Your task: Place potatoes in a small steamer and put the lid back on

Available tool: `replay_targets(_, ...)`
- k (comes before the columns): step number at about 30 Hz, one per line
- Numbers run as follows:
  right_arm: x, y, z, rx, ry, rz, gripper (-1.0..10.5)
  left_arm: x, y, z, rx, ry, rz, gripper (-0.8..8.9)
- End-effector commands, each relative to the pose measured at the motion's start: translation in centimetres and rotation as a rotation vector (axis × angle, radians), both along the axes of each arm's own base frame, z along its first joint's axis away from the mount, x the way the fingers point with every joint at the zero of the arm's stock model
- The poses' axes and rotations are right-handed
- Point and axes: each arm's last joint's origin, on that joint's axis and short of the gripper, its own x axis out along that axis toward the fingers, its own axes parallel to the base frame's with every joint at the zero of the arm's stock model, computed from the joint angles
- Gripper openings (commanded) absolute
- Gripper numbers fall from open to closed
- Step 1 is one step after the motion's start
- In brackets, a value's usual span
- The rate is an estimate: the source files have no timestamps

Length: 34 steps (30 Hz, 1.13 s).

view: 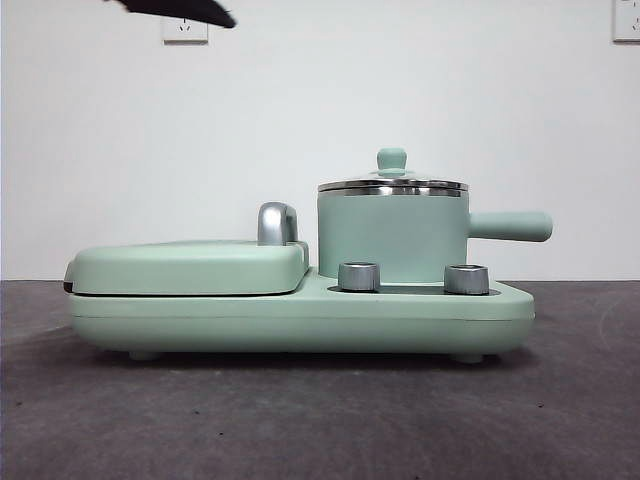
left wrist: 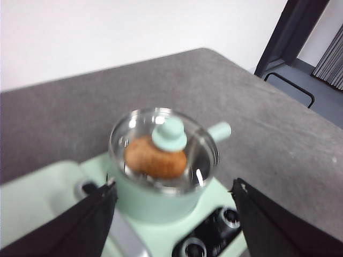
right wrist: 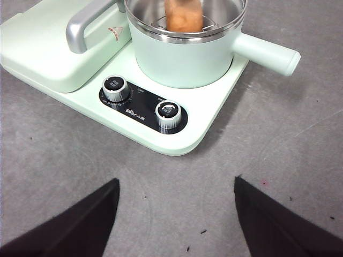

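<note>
A small mint-green steamer (view: 392, 238) is seen right of centre in the front view, seated in the round well of a matching cooking base (view: 300, 312), its straight side handle (view: 510, 226) pointing toward the right edge of the frame. The glass lid (view: 392, 185) is shown resting squarely on the steel rim, its mint-green knob standing upright at the top, so the pot is closed and the job is judged to be all but complete.

Through the clear glass in the left wrist view, the potato (left wrist: 155, 157) is seen at the centre of the frame, an orange-brown oval with a rough, cracked, bread-like skin, laid on a steel rack inside the polished wall of the pot. It fills much of the pot's width.

The left claw (left wrist: 174, 211) is held open above and just short of the knob, gripping nothing, its black jaws spread at the lower corners of that frame. The right claw (right wrist: 177, 214) is likewise held open and empty over bare grey worktop (right wrist: 300, 160), set back from the base's two knurled metal dials (right wrist: 142, 101).

At the left of the front view, a flat griddle cover (view: 190, 266) with a curved chrome handle (view: 276, 223) is kept shut. Only a black arm tip (view: 185, 10) is shown at the upper left. The worktop is matte, dark and lightly speckled.
</note>
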Motion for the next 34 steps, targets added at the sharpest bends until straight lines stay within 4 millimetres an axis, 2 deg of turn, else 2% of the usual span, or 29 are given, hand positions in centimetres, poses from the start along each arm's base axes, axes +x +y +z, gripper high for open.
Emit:
replay_targets(1,0.0,0.1,0.2,0.011,-0.004,-0.003,3.3,-1.3,0.7,-0.8,-0.020,0.026,0.008,3.41)
replay_targets(8,0.0,0.1,0.2,0.011,-0.004,-0.003,3.3,-4.6,3.0,-2.8,-0.050,0.070,0.059,3.39)
replay_targets(20,0.0,0.1,0.2,0.012,-0.004,-0.002,3.3,-10.5,6.4,-4.1,0.007,0.093,0.222,3.39)
replay_targets(31,0.0,0.1,0.2,0.012,-0.007,-0.002,3.3,-13.6,8.0,-4.9,0.041,0.190,0.269,3.38)
replay_targets(32,0.0,0.1,0.2,0.012,-0.006,-0.002,3.1,-13.7,8.0,-4.9,0.039,0.194,0.260,2.92)
replay_targets(33,0.0,0.1,0.2,0.017,0.003,0.002,2.0,-13.9,8.0,-4.9,0.036,0.200,0.245,1.51)
replay_targets(34,-0.1,0.1,0.1,0.024,0.016,0.007,0.2,-14.1,8.1,-5.0,0.034,0.212,0.228,-0.17)
